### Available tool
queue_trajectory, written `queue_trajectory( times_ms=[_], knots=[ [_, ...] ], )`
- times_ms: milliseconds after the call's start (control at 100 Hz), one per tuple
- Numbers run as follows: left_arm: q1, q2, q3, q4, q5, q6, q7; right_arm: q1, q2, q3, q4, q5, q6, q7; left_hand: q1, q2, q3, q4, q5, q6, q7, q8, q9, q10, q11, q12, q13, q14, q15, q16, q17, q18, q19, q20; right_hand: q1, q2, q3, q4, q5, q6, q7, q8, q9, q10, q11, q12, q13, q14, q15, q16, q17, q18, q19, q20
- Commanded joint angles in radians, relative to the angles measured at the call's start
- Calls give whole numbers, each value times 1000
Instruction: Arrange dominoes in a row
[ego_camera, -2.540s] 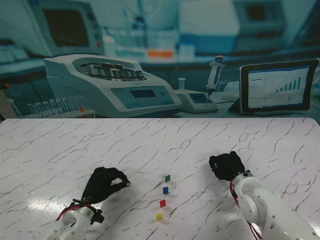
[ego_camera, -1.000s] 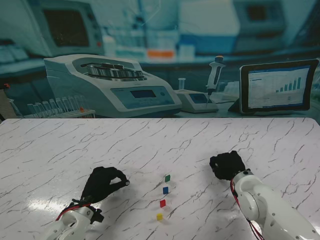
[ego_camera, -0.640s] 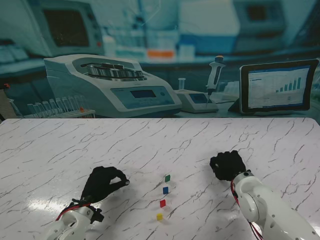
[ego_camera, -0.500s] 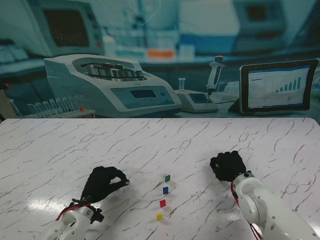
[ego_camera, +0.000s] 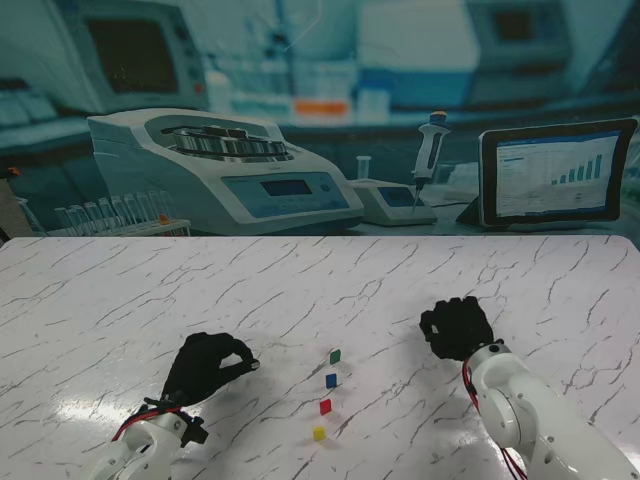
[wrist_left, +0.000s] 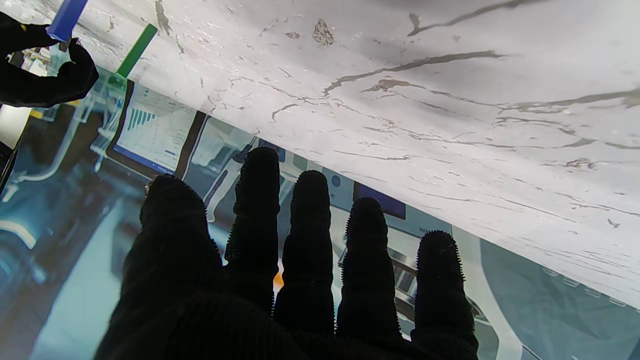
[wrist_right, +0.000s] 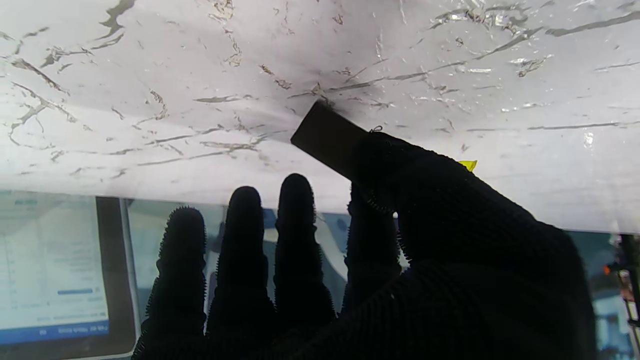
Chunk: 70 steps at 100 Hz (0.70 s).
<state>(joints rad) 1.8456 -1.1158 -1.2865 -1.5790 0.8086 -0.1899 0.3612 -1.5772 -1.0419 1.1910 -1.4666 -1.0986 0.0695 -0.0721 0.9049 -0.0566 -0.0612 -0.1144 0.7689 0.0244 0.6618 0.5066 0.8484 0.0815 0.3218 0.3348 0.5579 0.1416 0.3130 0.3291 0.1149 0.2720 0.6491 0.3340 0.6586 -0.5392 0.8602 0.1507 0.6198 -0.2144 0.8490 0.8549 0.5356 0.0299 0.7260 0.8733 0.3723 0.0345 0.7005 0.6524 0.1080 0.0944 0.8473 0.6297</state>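
Stand view: four dominoes stand in a row on the marble table (ego_camera: 120, 290) between my two hands, running away from me: yellow domino (ego_camera: 319, 433) nearest, then red domino (ego_camera: 325, 406), blue domino (ego_camera: 331, 380), and green domino (ego_camera: 335, 355) farthest. My left hand (ego_camera: 205, 366) sits to the left of the row, near the blue and red pieces but apart from them; thumb and forefinger curl toward each other, and I cannot tell from here if they pinch anything. Left wrist view: four fingers (wrist_left: 310, 220) extended side by side, nothing between them. My right hand (ego_camera: 456, 327) is to the right of the row, well apart from it. Right wrist view: thumb and forefinger grip a dark domino (wrist_right: 325, 137), its far end at the table surface; the other three fingers (wrist_right: 240, 235) are straight.
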Motion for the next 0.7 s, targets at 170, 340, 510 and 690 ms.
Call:
queue_trajectory(
  times_ms=[170, 340, 510, 690],
  knots=[
    [3, -7, 4, 4, -4, -28, -4, -13, -10, 1, -14, 7, -1, -19, -5, 21, -5, 7, 15, -21, 14, -4, 29, -23, 19, 15, 28, -34, 29, 16, -6, 12, 36, 22, 0, 17, -1, 4, 31, 4, 35, 10, 275, -74, 69, 119, 163, -55, 82, 71, 18, 31, 59, -20],
    [3, -7, 4, 4, -3, -27, -3, -13, -14, -5, -8, 20, 1, -45, -4, 22, -5, 7, 16, -22, 17, -5, 29, -22, 19, 15, 29, -35, 29, 16, -7, 11, 36, 22, -3, 51, -12, 30, 6, 66, 50, 54, 415, -94, 29, -11, 284, -63, 5, 26, 22, 17, 78, -33],
    [3, -7, 4, 4, -3, -26, -4, -14, -19, -8, -5, 43, 5, -59, -3, 22, -5, 6, 15, -23, 18, -6, 30, -22, 20, 15, 29, -33, 30, 17, -6, 12, 36, 22, -5, 109, -20, 65, -46, 158, 80, 119, 459, -119, 40, -140, 367, -70, -33, -9, 26, 0, 98, -42],
    [2, -7, 4, 4, -5, -25, -6, -11, -26, -15, 7, 78, 0, -81, -4, 23, -5, 6, 13, -21, 18, -7, 29, -21, 20, 14, 29, -33, 30, 17, -6, 11, 36, 22, -5, 132, -22, 89, -79, 209, 101, 147, 484, -137, 30, -253, 398, -73, -55, -32, 27, -15, 110, -45]
  ],
)
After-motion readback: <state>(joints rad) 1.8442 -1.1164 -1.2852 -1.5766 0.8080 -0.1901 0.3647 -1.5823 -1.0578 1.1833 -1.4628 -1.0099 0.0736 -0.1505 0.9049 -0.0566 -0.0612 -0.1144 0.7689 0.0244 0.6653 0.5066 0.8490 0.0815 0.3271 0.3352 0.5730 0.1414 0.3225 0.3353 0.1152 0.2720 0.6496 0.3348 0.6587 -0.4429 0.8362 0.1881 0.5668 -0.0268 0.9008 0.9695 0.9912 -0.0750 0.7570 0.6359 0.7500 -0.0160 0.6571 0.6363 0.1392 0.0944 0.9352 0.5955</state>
